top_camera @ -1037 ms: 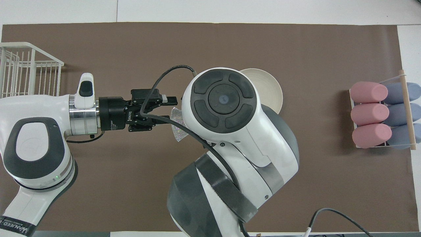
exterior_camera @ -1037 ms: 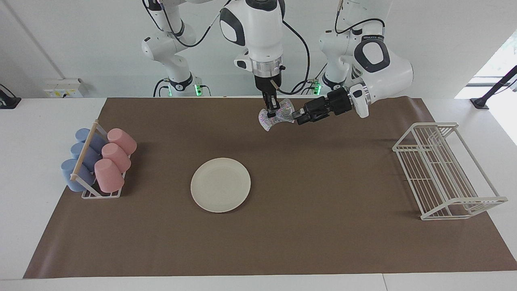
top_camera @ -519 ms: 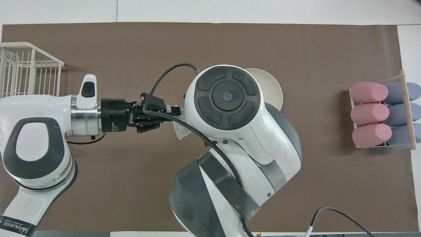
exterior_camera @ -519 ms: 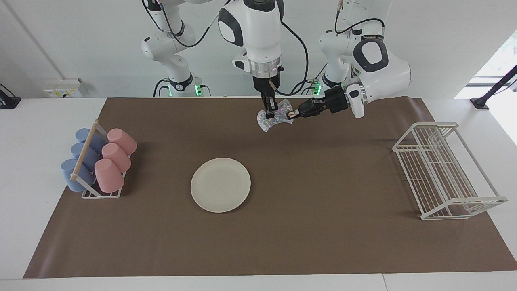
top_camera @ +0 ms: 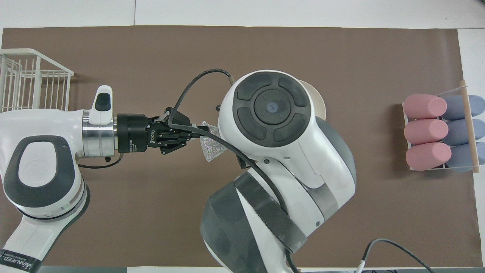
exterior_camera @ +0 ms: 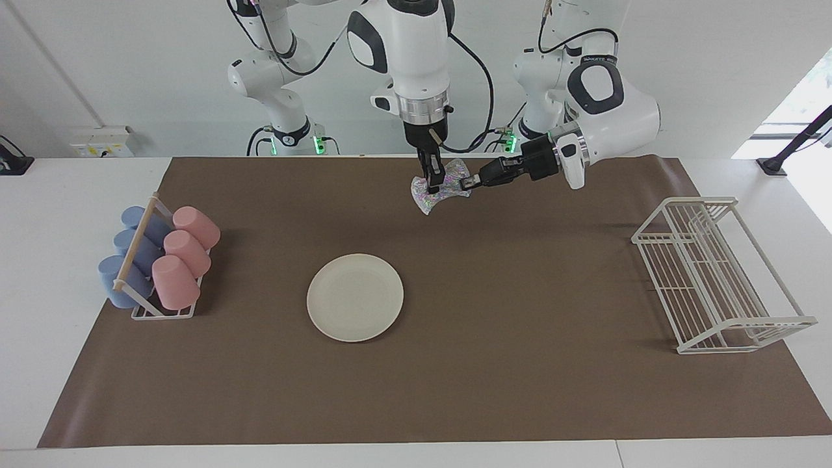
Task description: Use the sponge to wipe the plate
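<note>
bright, even light | soft shadows | sharp focus | window glare at edge

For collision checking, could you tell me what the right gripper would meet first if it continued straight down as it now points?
The sponge at the right gripper, then probably bare brown mat.

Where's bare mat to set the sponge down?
Free: between plate and wire rack, and the strip along the mat edge farthest from the robots. Crowded: at the cup rack, and where both pincers meet at the sponge.
</note>
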`<action>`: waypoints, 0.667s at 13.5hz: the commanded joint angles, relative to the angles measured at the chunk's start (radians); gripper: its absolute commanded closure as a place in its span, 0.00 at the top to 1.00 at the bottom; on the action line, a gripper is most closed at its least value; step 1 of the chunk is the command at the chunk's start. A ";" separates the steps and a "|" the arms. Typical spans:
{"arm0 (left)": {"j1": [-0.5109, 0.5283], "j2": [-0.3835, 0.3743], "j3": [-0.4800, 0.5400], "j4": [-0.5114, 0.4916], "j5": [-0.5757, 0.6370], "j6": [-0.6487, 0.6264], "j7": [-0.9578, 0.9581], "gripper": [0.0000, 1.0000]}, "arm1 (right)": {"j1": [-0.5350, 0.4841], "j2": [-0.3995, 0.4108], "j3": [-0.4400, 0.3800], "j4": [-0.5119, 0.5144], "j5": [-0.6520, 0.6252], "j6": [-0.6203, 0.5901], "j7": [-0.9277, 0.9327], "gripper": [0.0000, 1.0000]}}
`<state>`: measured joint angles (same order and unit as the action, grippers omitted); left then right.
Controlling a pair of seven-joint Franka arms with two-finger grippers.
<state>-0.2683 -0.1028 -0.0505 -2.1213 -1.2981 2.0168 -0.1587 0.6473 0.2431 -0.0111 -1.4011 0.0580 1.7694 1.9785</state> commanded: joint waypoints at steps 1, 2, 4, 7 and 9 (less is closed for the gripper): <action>-0.008 -0.017 0.015 -0.002 0.046 -0.020 -0.033 0.00 | -0.029 -0.025 -0.001 -0.012 0.002 -0.016 -0.133 1.00; -0.006 -0.015 0.015 -0.002 0.074 -0.021 -0.041 0.00 | -0.055 -0.043 -0.001 -0.025 0.002 -0.028 -0.206 1.00; 0.003 -0.015 0.020 0.000 0.101 -0.021 -0.054 0.00 | -0.112 -0.074 0.000 -0.042 0.002 -0.053 -0.368 1.00; 0.063 -0.008 0.021 0.014 0.224 -0.030 -0.096 0.00 | -0.214 -0.105 -0.001 -0.044 0.002 -0.134 -0.681 1.00; 0.107 0.001 0.021 0.044 0.305 -0.038 -0.136 0.00 | -0.280 -0.120 -0.001 -0.044 0.002 -0.171 -0.899 1.00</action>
<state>-0.2021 -0.1041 -0.0275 -2.1123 -1.0705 2.0103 -0.2392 0.4207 0.1593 -0.0198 -1.4087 0.0581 1.6210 1.2555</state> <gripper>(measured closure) 0.974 0.000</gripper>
